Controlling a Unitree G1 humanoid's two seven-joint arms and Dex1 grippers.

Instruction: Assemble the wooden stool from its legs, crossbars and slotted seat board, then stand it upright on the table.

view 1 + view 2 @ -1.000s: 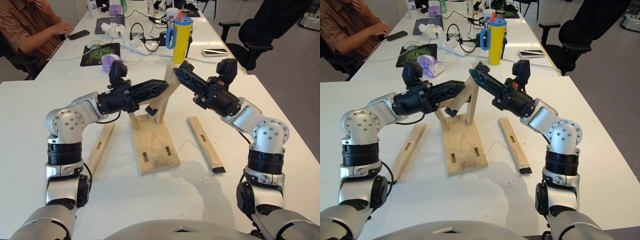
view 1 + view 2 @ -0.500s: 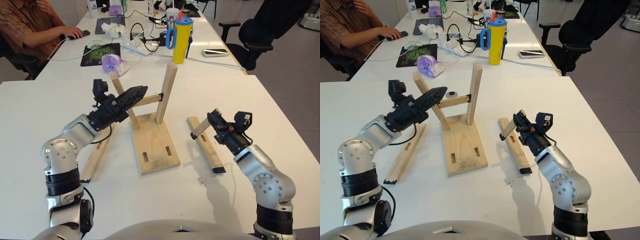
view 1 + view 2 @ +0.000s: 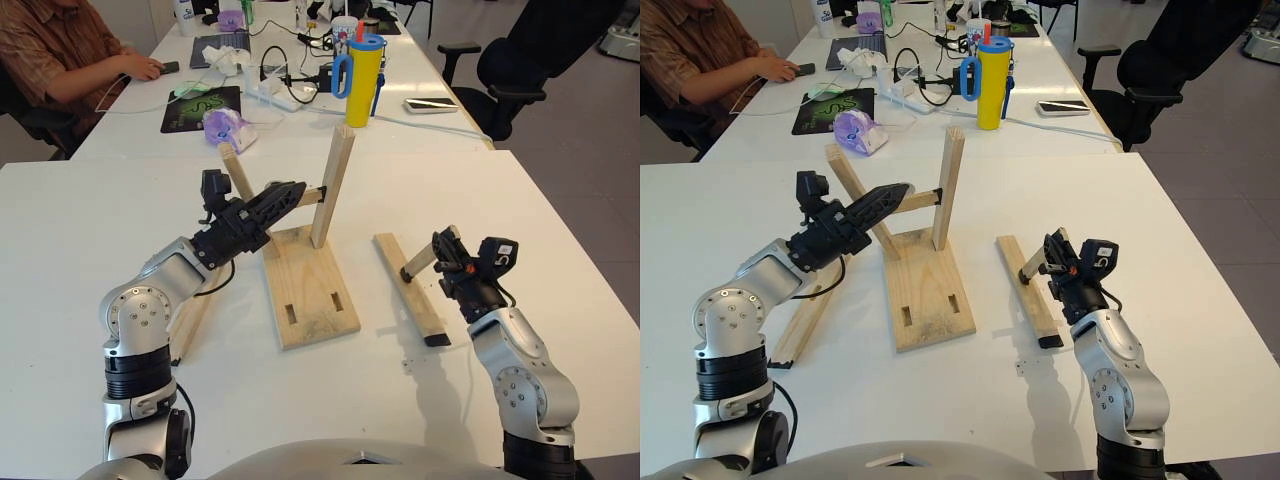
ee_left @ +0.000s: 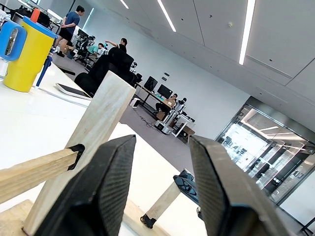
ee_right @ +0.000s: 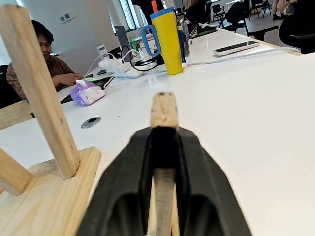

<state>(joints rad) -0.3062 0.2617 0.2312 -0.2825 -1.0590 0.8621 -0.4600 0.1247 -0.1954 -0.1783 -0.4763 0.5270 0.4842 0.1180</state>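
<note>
The slotted seat board [image 3: 305,285] lies flat mid-table. Two legs stand in its far end, one upright [image 3: 334,185] and one tilted [image 3: 238,185], joined by a crossbar [image 3: 303,197]. My left gripper [image 3: 287,192] is open, level with the crossbar on its left side; in the left wrist view its fingers [image 4: 103,187] frame my right gripper. My right gripper [image 3: 441,250] is shut on a short wooden piece [image 3: 418,260], held tilted just above a long leg [image 3: 408,288] that lies right of the board. A slotted bar [image 3: 195,300] lies left of the board.
On the adjoining table behind stand a yellow mug [image 3: 363,80], a phone [image 3: 430,104], cables, a purple packet [image 3: 222,125] and a mouse pad [image 3: 200,108]. An office chair [image 3: 500,80] is at the back right. The near table surface is bare white.
The right arm has pulled away from the standing legs. The right gripper dropped to the right and now holds a short wooden piece. The left gripper has come back toward the crossbar.
</note>
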